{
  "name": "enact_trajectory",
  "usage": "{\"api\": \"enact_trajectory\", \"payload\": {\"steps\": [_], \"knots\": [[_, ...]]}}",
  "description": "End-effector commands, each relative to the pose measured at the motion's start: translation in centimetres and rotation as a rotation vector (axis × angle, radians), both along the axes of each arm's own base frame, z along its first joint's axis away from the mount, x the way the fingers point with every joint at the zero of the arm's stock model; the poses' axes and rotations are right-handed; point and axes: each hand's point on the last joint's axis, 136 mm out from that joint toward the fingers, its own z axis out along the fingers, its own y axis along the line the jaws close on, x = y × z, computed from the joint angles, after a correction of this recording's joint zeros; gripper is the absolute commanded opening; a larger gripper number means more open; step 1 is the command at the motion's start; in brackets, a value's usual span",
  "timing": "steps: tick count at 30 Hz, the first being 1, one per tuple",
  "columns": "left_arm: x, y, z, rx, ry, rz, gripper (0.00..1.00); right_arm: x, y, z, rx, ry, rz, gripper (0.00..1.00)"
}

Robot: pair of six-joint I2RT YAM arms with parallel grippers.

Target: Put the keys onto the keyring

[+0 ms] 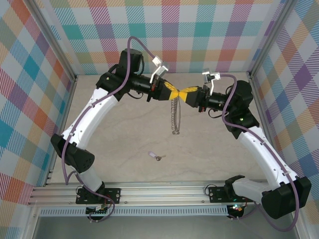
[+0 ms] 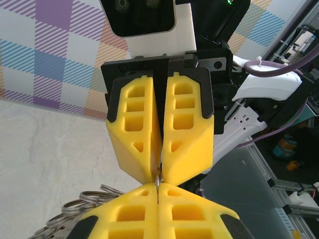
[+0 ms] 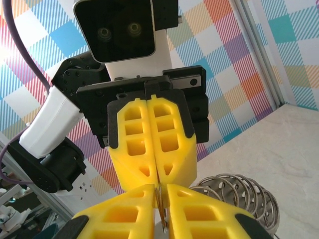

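Note:
The keyring (image 1: 175, 117), a loop of linked grey metal rings, hangs above the middle of the table from the spot where both yellow-fingered grippers meet tip to tip. My left gripper (image 1: 172, 91) (image 2: 158, 191) is shut on a thin ring at the top of it. From the other side my right gripper (image 1: 188, 94) (image 3: 161, 201) is shut on the same ring wire (image 3: 160, 195), its jaws a sliver apart around it. More rings of the keyring (image 3: 234, 191) (image 2: 82, 199) bunch beside the fingers. The keys (image 1: 155, 156), a pale tab with a small metal bit, lie on the table nearer the arm bases.
Checkered walls (image 1: 40, 74) enclose the beige table (image 1: 124, 129) on three sides. Metal posts (image 1: 72, 84) stand at the back corners. An aluminium rail (image 1: 164, 191) carrying both arm bases runs along the near edge.

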Motion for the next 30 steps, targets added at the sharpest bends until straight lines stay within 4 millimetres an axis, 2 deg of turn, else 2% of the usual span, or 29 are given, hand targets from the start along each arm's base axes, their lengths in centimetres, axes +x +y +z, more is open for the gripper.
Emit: {"api": "enact_trajectory", "payload": {"steps": [1,3,4,8,13,15,22,30], "knots": [[-0.6,0.5,2.1,-0.049,-0.059,-0.03,0.0,-0.9,0.0,0.5,-0.01,-0.034,0.018,0.14],[-0.5,0.4,2.1,-0.048,-0.057,-0.03,0.0,-0.9,0.0,0.5,-0.013,-0.035,0.021,0.02],[-0.5,0.4,2.1,-0.047,-0.058,-0.028,0.0,-0.8,0.0,0.4,-0.015,-0.034,0.022,0.0],[0.2,0.3,2.1,-0.038,-0.053,0.011,0.0,-0.1,-0.2,0.5,-0.01,-0.044,-0.027,0.0],[1.9,0.9,2.5,-0.046,-0.057,0.187,0.35,0.7,-0.8,1.4,0.021,-0.076,-0.088,0.0],[2.6,1.4,2.8,-0.07,-0.065,0.264,0.4,0.6,-0.9,1.9,0.037,-0.092,-0.098,0.0],[3.3,2.7,3.5,-0.188,-0.031,0.398,0.41,0.5,-1.5,3.6,0.099,-0.136,-0.125,0.0],[3.6,2.5,5.0,-0.37,0.082,0.403,0.35,0.8,-1.8,5.3,0.208,-0.144,-0.131,0.0]]}}
